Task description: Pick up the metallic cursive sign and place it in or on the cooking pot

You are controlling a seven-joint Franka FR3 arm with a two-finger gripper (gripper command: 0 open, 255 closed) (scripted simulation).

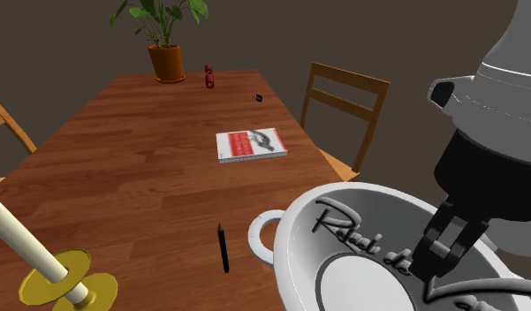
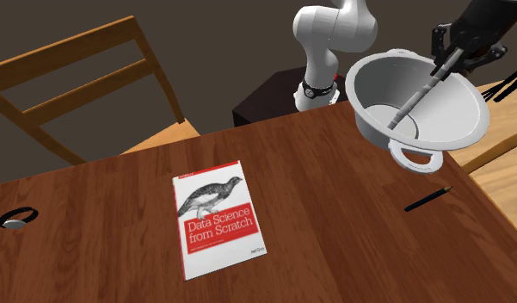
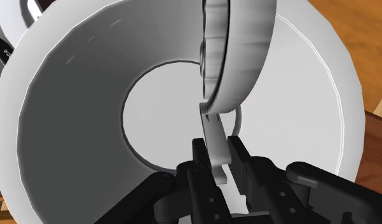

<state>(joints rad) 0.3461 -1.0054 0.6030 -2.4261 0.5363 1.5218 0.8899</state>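
Over the grey cooking pot [image 1: 300,258], which stands at the tabletop [image 1: 131,168] edge nearest the arm, the jaws pinch one end of the metallic cursive sign [image 1: 347,231]. The sign slants down across the bowl with its far end low against the inner wall; whether that end touches the pot cannot be told. The wrist view shows the two black fingers [image 3: 200,162] clasping a flat tab of the sign [image 3: 237,57], with the pot [image 3: 75,95] directly beyond. Judged from this, the carry is nearly complete and the release is the step in hand. Lower the held end until the sign rests on wall or floor, then spread the jaws fully before you lift, so the script is not dragged back out. Keep the wrist clear of the rim: a knock could shift a pot [image 2: 454,116] standing so close to the edge. Retreat straight upward, where the room is open. Toward the shoulder view's left lie a dark pencil [image 1: 223,249], a red-and-white book [image 1: 251,145] and a candle holder [image 1: 64,281], all apart from the pot, so nothing crowds the descent.
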